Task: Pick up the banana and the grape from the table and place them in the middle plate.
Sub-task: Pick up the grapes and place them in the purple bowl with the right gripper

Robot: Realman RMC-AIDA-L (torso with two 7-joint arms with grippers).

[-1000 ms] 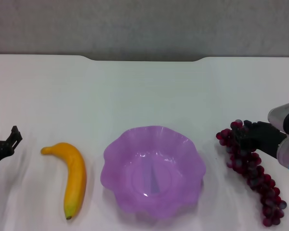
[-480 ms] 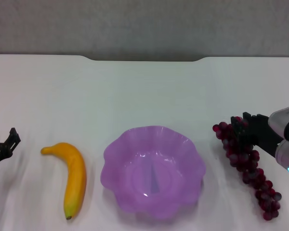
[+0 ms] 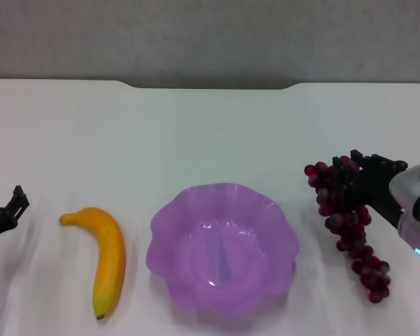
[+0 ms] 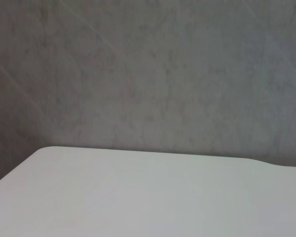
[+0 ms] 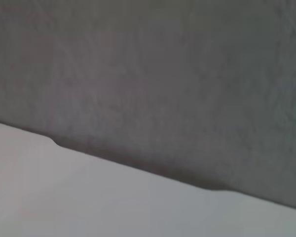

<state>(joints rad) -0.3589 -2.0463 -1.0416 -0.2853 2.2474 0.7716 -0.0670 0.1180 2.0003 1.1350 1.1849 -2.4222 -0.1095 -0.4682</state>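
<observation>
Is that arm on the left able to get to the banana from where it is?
Probably yes. The left gripper sits at the table's edge beside the banana, with only bare tabletop between them. The plate lies on the banana's far side.

Right claw (image 3: 355, 183) gripping grape (image 3: 346, 220)

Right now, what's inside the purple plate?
No fruit: the middle plate shows only its own translucent floor. The banana lies on the table; the right gripper holds the grape.
</observation>
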